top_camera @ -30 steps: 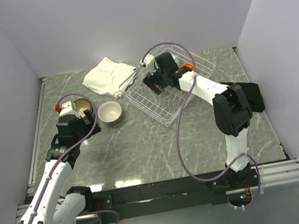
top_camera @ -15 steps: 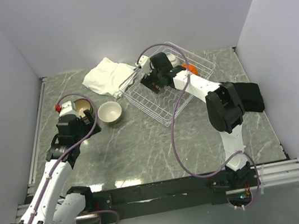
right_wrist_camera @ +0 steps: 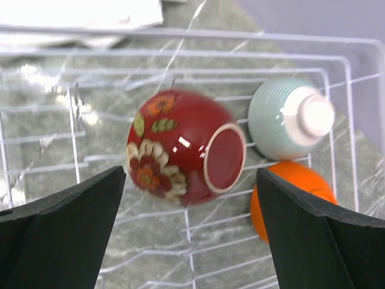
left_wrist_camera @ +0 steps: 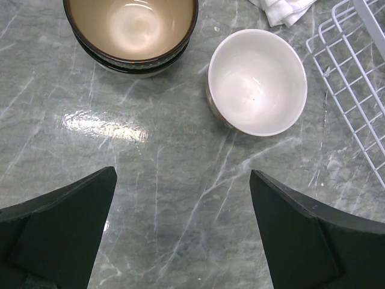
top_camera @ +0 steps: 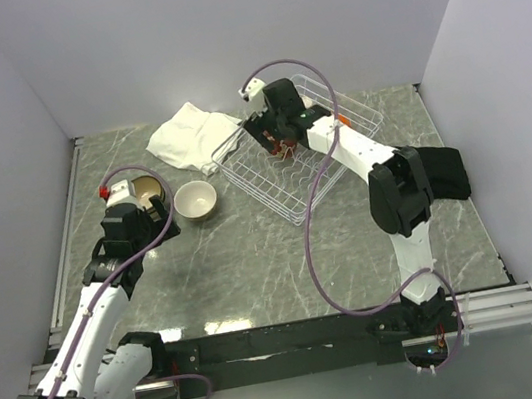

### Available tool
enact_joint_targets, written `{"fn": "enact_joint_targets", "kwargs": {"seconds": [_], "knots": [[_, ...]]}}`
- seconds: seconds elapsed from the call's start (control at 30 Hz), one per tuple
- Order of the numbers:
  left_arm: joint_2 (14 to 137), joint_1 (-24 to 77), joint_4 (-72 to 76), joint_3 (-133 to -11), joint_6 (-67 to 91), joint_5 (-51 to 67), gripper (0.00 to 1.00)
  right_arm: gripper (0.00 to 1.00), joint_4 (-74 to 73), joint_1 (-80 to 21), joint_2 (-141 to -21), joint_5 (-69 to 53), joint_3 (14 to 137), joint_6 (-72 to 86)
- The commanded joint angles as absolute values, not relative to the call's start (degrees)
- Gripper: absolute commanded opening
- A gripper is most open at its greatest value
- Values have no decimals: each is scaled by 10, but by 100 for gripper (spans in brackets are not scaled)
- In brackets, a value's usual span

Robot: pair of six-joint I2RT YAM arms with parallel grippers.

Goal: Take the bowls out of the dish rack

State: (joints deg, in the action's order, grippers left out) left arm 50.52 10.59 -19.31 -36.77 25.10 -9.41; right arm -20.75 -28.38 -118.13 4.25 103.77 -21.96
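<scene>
The white wire dish rack [top_camera: 275, 190] stands at the back centre. In the right wrist view the dish rack [right_wrist_camera: 36, 138] holds a red floral bowl [right_wrist_camera: 174, 153] on its side, a pale green ribbed bowl [right_wrist_camera: 283, 120] upside down, and an orange bowl [right_wrist_camera: 289, 205]. My right gripper [right_wrist_camera: 189, 235] is open above the red bowl, and over the rack's far left part [top_camera: 272, 138]. My left gripper [left_wrist_camera: 180, 229] is open and empty over the table, short of a white bowl [left_wrist_camera: 257, 81] and a tan, dark-rimmed bowl stack [left_wrist_camera: 130, 30].
A folded white cloth [top_camera: 190, 136] lies at the back, left of the rack. A black cloth [top_camera: 449, 170] lies right of the rack beside the right arm. The white bowl [top_camera: 195, 200] and tan stack [top_camera: 148, 190] sit left of the rack.
My right gripper has moved slightly back over the rack. The left arm and the bowls on the table have not moved.
</scene>
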Motion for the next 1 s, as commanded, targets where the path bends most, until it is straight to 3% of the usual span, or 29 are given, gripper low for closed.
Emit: {"fn": "enact_joint_targets", "kwargs": {"seconds": [0.0,0.77,0.97], "knots": [[506,107,-176,-380,245,-104,99,97,-206,-293,-1201,62,1071,-201],[517,107,-182,-383,247,-107,99,97,-243,-308,-1288,126,1102,-270],[518,107,-184,-384,248,-107,99,88,-251,-311,-1286,133,1101,-285]]}}
